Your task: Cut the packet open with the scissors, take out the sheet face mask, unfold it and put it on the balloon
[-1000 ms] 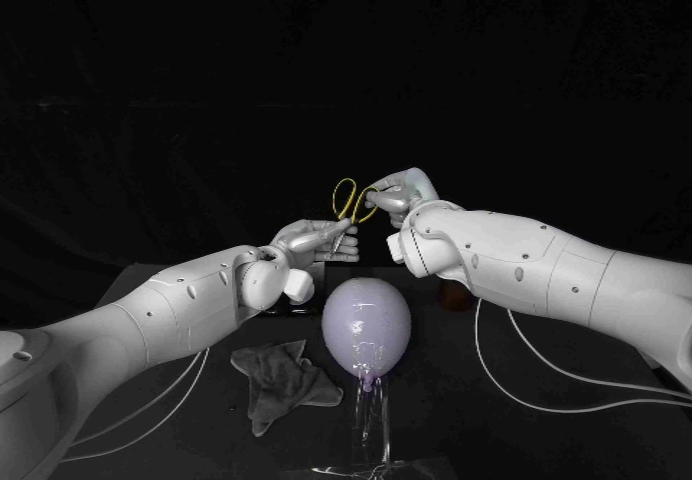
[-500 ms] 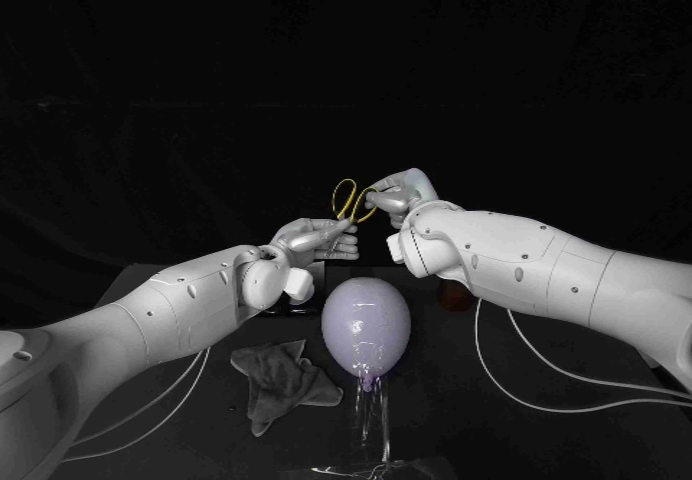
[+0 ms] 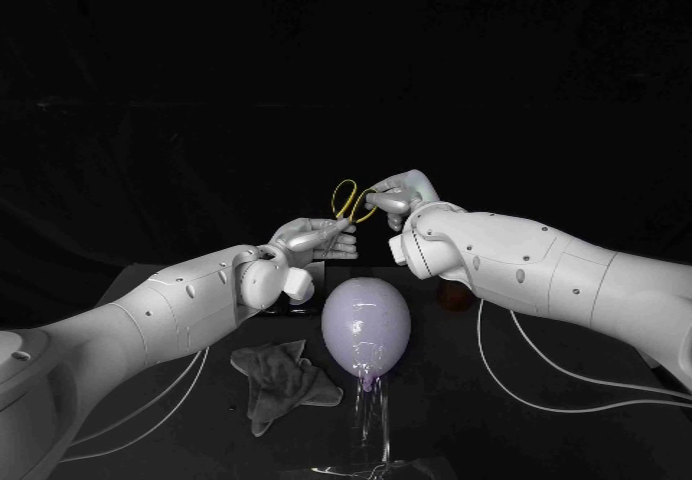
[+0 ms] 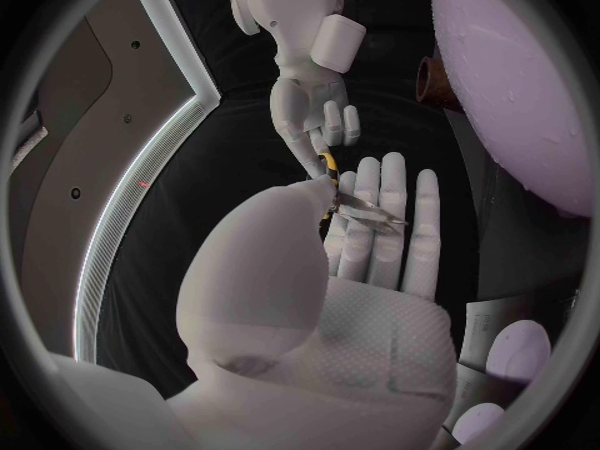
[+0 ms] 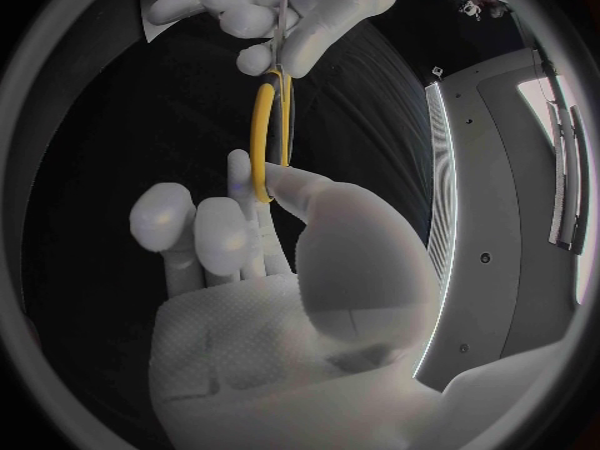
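The yellow-handled scissors (image 3: 348,203) hang in the air above the table, between both hands. My left hand (image 3: 313,241) pinches the blades (image 4: 359,206) between thumb and fingers, tips down. My right hand (image 3: 398,193) holds one yellow handle loop (image 5: 268,130) between its thumb and a finger. The pale lilac balloon (image 3: 366,320) stands upright on a clear stand (image 3: 374,420) just below and in front of both hands. A crumpled grey sheet (image 3: 281,381) lies on the table to the balloon's left. In the left wrist view the balloon (image 4: 513,90) is beside my right hand (image 4: 310,105).
A small brown object (image 3: 459,295) sits on the table behind the balloon, under my right forearm. Cables (image 3: 548,385) hang from my right arm over the table's right side. The black table edge (image 3: 137,270) runs at the far left.
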{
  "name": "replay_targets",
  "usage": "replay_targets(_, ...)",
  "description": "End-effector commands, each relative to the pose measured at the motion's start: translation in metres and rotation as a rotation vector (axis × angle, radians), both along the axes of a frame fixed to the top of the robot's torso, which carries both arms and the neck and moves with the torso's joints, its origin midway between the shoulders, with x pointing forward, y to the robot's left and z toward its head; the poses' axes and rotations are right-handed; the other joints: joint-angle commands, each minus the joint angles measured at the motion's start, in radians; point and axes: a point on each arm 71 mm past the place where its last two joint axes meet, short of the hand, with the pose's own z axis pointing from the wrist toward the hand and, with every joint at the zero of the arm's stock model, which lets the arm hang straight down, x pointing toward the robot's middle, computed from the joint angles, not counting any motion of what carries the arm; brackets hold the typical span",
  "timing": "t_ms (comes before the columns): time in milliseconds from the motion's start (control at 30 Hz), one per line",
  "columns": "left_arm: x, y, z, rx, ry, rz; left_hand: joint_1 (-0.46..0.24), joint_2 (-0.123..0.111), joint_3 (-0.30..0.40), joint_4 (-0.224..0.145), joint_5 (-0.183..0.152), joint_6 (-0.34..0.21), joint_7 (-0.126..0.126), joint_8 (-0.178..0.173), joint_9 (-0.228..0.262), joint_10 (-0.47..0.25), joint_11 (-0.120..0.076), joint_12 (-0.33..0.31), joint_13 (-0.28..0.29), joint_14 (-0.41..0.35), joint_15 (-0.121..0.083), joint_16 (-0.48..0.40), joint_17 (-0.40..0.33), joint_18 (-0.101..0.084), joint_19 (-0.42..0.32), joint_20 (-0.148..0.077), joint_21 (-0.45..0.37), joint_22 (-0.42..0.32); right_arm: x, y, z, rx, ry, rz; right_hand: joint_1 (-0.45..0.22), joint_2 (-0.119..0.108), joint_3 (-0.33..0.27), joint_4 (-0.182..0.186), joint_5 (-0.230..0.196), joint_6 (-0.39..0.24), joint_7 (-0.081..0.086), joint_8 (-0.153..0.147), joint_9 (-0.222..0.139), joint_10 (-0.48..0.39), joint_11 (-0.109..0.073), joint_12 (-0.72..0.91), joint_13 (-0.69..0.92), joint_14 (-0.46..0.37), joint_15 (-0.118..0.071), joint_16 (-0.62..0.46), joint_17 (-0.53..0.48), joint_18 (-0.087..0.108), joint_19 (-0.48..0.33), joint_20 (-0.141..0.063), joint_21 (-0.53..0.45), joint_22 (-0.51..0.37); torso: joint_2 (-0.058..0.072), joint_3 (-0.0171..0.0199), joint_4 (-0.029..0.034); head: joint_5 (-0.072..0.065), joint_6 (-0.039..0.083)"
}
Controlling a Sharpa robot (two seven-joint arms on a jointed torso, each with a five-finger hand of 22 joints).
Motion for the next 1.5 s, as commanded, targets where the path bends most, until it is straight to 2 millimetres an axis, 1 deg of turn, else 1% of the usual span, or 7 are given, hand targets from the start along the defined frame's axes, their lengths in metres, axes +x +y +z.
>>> replay_targets(33, 0.0, 0.001, 0.0, -0.002, 0.003, -0.008, 0.019, 0.031, 0.011, -0.007, 0.002, 0.006, 0.0, 0.005, 0.003, 0.03, -0.027, 0.005, 0.001, 0.0, -0.004, 0.005, 0.002, 0.012, 0.002, -0.007, -0.003, -0.002, 0.001, 0.0, 0.003, -0.015, -0.032, 0.037, -0.016, -0.01, -0.013, 0.005, 0.005, -0.018, 0.009, -0.015, -0.007, -0.028, 0.012, -0.002, -0.008, -0.009, 0.01, -0.023, -0.033, 0.015, -0.022, 0.005, -0.029, -0.031, 0.0, 0.0, -0.0004, 0.001, 0.0)
replay_targets(333, -0.001, 0.002, -0.001, 0.007, 0.007, -0.028, 0.021, 0.034, 0.012, -0.007, 0.002, 0.006, 0.0, 0.007, 0.006, 0.034, -0.027, 0.006, 0.002, 0.002, -0.005, 0.006, 0.004, 0.012, 0.003, -0.009, -0.003, -0.001, 0.001, -0.004, 0.0, -0.024, -0.019, 0.105, -0.03, -0.052, -0.092, 0.013, -0.011, -0.122, 0.057, -0.122, -0.046, -0.233, 0.073, 0.007, -0.024, -0.248, 0.063, -0.332, -0.33, 0.068, -0.294, 0.06, -0.38, -0.348, 0.0, 0.0004, -0.0004, 0.0, 0.0)
replay_targets(467, -0.001, 0.002, -0.001, 0.011, 0.008, -0.034, 0.022, 0.034, 0.013, -0.007, 0.002, 0.006, 0.001, 0.008, 0.008, 0.035, -0.027, 0.006, 0.002, 0.003, -0.005, 0.007, 0.005, 0.013, 0.004, -0.01, -0.003, -0.001, 0.001, -0.004, -0.001, -0.029, -0.014, 0.143, -0.029, -0.059, -0.139, 0.018, -0.016, -0.143, 0.068, -0.148, -0.053, -0.298, 0.1, 0.003, -0.026, -0.494, 0.123, -0.586, -0.446, 0.042, -0.457, 0.104, -0.584, -0.467, 0.0, 0.0005, -0.0001, 0.0, -0.001)
replay_targets(833, -0.002, 0.003, -0.002, 0.023, 0.012, -0.047, 0.025, 0.035, 0.014, -0.01, 0.002, 0.006, 0.001, 0.01, 0.012, 0.04, -0.028, 0.007, 0.003, 0.006, -0.006, 0.009, 0.009, 0.012, 0.006, -0.012, -0.002, -0.001, 0.001, -0.015, 0.001, -0.053, -0.067, 0.217, -0.01, -0.033, -0.31, 0.019, -0.018, -0.184, 0.081, -0.192, -0.063, -0.398, 0.15, 0.011, -0.025, -0.703, 0.211, -0.855, -0.598, 0.039, -0.629, 0.194, -0.952, -0.727, -0.001, 0.0001, -0.0004, -0.001, 0.0)
replay_targets(1267, -0.002, 0.011, -0.004, 0.041, 0.022, -0.06, 0.028, 0.035, 0.015, -0.013, 0.002, 0.005, 0.002, 0.011, 0.015, 0.042, -0.028, 0.007, 0.003, 0.007, -0.007, 0.01, 0.011, 0.012, 0.008, -0.012, -0.001, -0.001, -0.003, -0.052, 0.013, -0.138, -0.209, 0.235, 0.013, -0.003, -0.397, 0.019, -0.03, -0.177, 0.068, -0.2, -0.066, -0.411, 0.167, 0.019, -0.025, -0.738, 0.228, -0.894, -0.64, 0.022, -0.663, 0.194, -1.025, -0.796, 0.0, 0.0006, -0.0006, 0.008, -0.001)
replay_targets(1367, -0.003, 0.012, -0.004, 0.046, 0.025, -0.068, 0.029, 0.035, 0.015, -0.014, 0.002, 0.005, 0.003, 0.012, 0.016, 0.043, -0.028, 0.007, 0.004, 0.008, -0.007, 0.01, 0.012, 0.012, 0.009, -0.013, 0.0, -0.001, -0.005, -0.057, 0.02, -0.186, -0.269, 0.255, 0.098, 0.049, -0.366, -0.023, -0.111, -0.12, 0.09, -0.178, -0.061, -0.373, 0.134, 0.037, -0.023, -0.637, 0.192, -0.849, -0.634, 0.058, -0.517, 0.19, -0.97, -0.773, 0.0, 0.0011, -0.0001, 0.008, -0.001)
replay_targets(1500, -0.004, 0.013, -0.005, 0.051, 0.03, -0.08, 0.029, 0.035, 0.015, -0.014, 0.002, 0.005, 0.003, 0.012, 0.016, 0.043, -0.028, 0.007, 0.004, 0.008, -0.007, 0.01, 0.012, 0.012, 0.009, -0.013, 0.0, -0.001, -0.01, -0.056, 0.032, -0.299, -0.363, 0.312, 0.145, 0.067, -0.328, -0.058, -0.087, -0.081, 0.074, -0.168, -0.062, -0.319, 0.111, 0.055, -0.022, -0.498, 0.149, -0.795, -0.615, 0.067, -0.369, 0.159, -0.89, -0.741, 0.0, 0.0004, 0.0005, 0.01, -0.001)
